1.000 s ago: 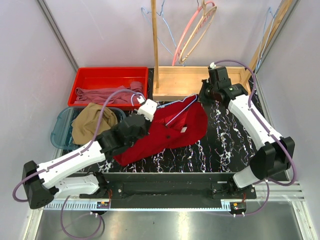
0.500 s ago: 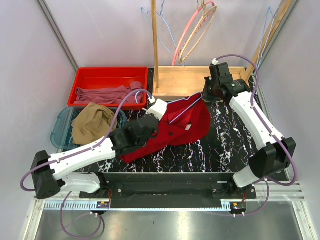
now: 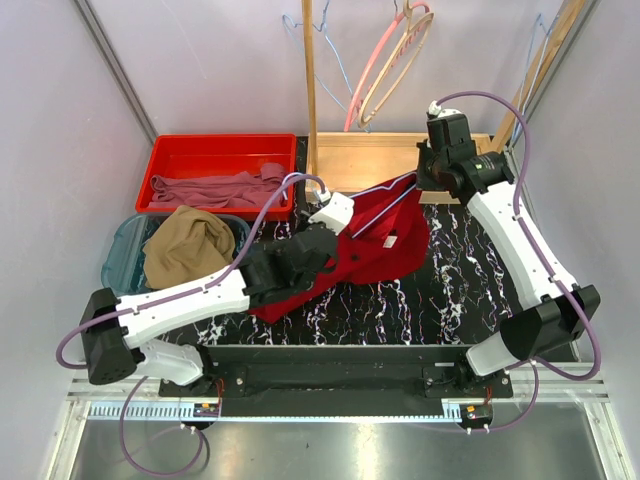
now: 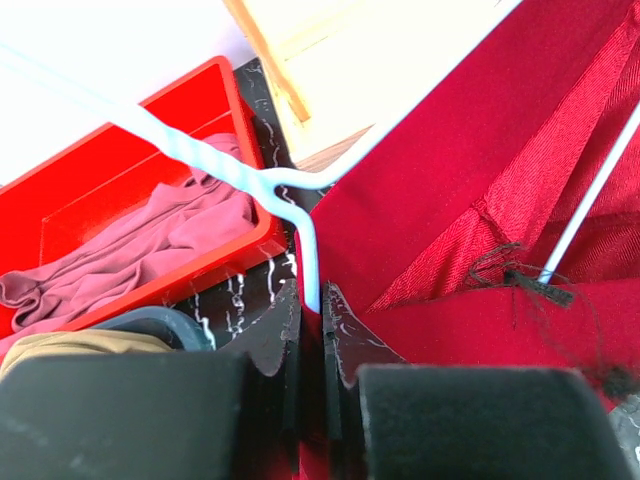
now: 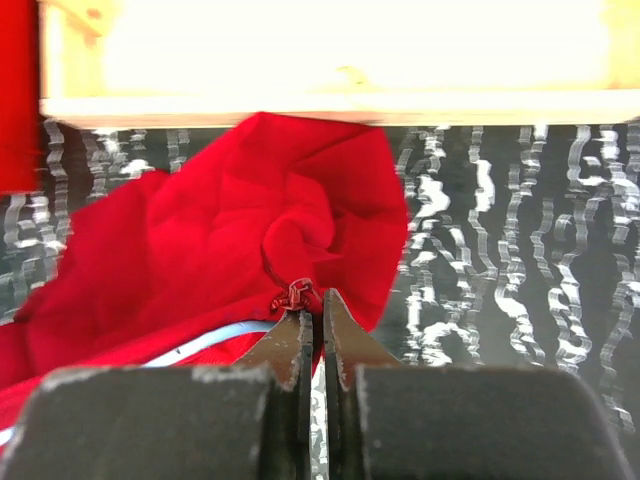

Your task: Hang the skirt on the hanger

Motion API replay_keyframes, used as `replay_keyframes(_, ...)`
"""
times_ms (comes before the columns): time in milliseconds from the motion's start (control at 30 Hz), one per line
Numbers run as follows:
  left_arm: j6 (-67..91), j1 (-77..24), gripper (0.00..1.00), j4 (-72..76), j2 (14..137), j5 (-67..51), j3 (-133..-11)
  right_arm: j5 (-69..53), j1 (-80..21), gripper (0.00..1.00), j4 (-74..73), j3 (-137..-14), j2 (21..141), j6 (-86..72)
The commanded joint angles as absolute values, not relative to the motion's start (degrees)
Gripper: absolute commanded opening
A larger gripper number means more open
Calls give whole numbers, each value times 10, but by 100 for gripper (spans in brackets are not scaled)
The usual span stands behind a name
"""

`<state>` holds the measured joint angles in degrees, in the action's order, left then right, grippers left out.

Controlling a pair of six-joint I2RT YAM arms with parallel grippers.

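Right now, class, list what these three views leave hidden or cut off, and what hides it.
Top view: the left pincer, its tips under its own wrist.
Top view: the light-blue hanger, partly covered by the red garment.
Left wrist view: the tan skirt, only a sliver above the pincer body.

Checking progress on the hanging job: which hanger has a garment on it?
The light-blue wire hanger inside the red garment, pinched by the left claw. The other blue hangers, pink hanger and wooden hanger hang bare behind.
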<state>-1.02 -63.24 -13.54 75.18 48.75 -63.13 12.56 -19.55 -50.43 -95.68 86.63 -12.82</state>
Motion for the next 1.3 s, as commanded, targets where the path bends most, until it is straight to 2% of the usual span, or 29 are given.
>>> replay_keyframes(0,-40,-635,0,-236,774,581,-644,341,-182,0,-452,-976,851,-83)
replay_keyframes(233,-43,-663,0,-234,816,591,-679,462,-245,0,-444,-958,902,-93)
replay_keyframes(467,-36,-687,0,-230,838,591,-707,456,-265,0,-440,-952,943,-151)
replay_keyframes(600,-28,-694,0,-222,830,583,-706,406,-274,0,-420,-936,953,-160)
replay_keyframes(667,-29,-694,0,-215,827,597,-702,340,-277,0,-400,-926,947,-163)
replay_keyframes(867,-52,-695,0,-207,837,678,-698,212,-283,0,-398,-892,897,-199)
replay_keyframes(1100,-41,-694,0,-207,845,662,-697,85,-285,0,-363,-861,799,-210)
replay_keyframes(1267,-35,-695,0,-207,847,654,-705,26,-285,0,-357,-858,773,-211)
